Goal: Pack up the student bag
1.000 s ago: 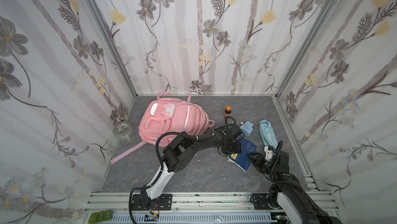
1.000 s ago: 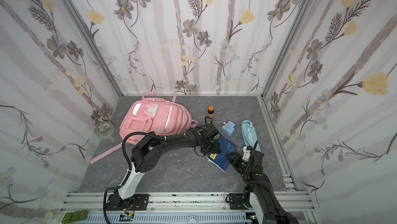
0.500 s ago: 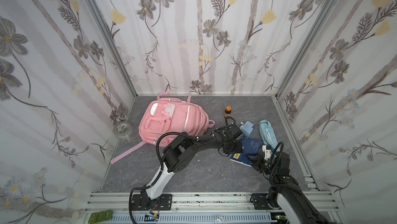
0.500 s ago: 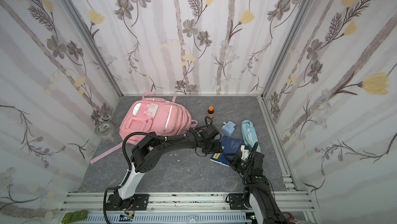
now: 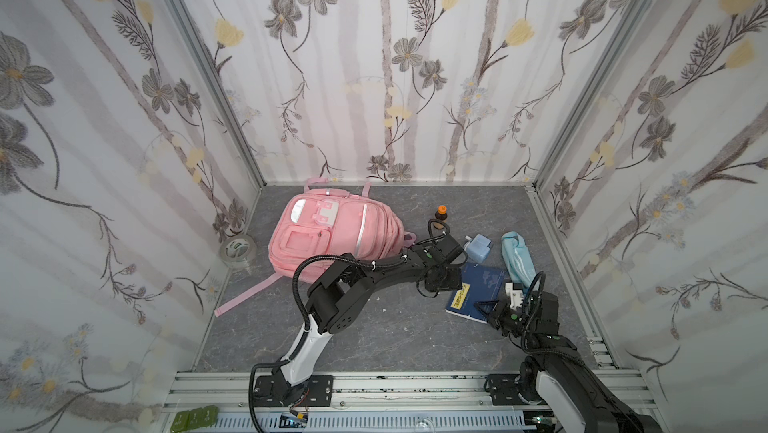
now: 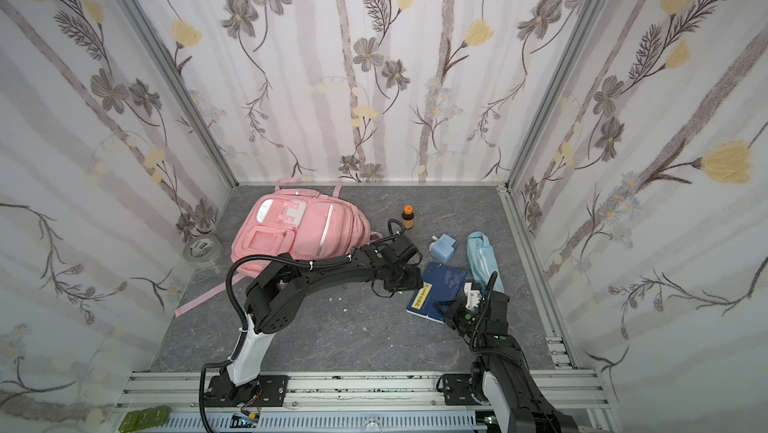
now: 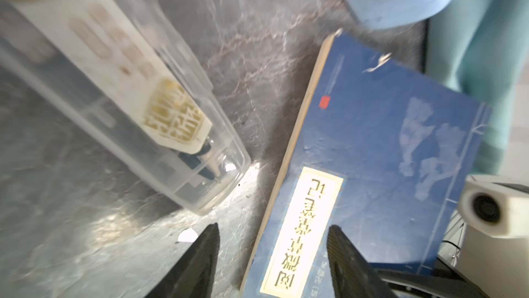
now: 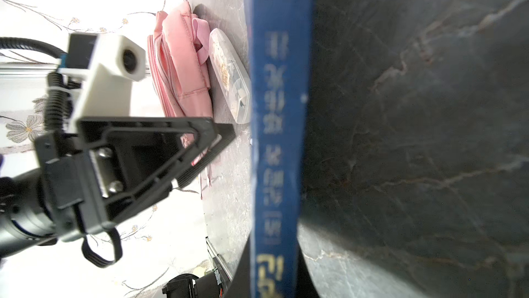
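The packing has barely begun, by the look of it. The student bag lies flat on the bench at about ten o'clock. I can see no pocket gaping open and nothing visibly inside.

Everything else is outside it. A small brown bottle stands at one o'clock, and a pale-blue container and a teal fabric pouch lie around two to three. A clear pencil case lies between the bag and the blue book. A tape roll sits against the wall at nine.

The blue book at three o'clock is the item in play. The right hand is clamped on its near edge, with the spine running between the fingers in the right wrist view. The left hand hovers over the book's other edge, spread and holding nothing.

I judge that the bag has yet to be opened, and every item is yet to go in.
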### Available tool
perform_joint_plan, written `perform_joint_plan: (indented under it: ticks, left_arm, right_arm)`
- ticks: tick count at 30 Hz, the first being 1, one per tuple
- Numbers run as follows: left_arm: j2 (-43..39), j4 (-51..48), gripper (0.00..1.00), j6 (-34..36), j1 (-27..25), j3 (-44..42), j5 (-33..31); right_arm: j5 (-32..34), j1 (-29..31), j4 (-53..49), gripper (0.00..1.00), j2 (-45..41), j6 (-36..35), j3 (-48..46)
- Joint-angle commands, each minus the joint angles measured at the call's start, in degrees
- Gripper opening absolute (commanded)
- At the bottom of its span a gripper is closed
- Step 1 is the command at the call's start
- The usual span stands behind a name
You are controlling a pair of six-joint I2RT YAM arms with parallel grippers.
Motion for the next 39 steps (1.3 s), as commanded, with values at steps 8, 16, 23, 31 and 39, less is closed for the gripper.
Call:
perform_joint_plan:
  ticks: [8,16,23,31,39]
  left_arm:
    - [-7.8,-7.9,0.65,13.6,1.6,8.8,-5.2]
    - [-17.4,-2.5,0.66,16.8,2.8,5.1,-4.1]
    - [-30.8,9.2,0.67,14.1,5.7,-8.0,1.3]
    - [-48.0,19.4,0.81,16.0,6.2,-22.3,1.6]
    - [-55.5,15.3,0.85,15.9,6.2,-21.3,10.0]
  right_arm:
    - [4.9,0.5,-23.8,0.0,-19.6,0.4,8.1]
    - [3.8,1.5,-32.2,0.0,-25.3,-3.8,19.1]
    - [-2.1,1.6,-21.6,0.0,-26.5,-1.6,23.3]
    - [-7.7,2.8,-4.3,0.0,-23.4,3.4,29.6]
    - [-11.7,5.1,13.9,0.0,-21.7,4.8,34.4]
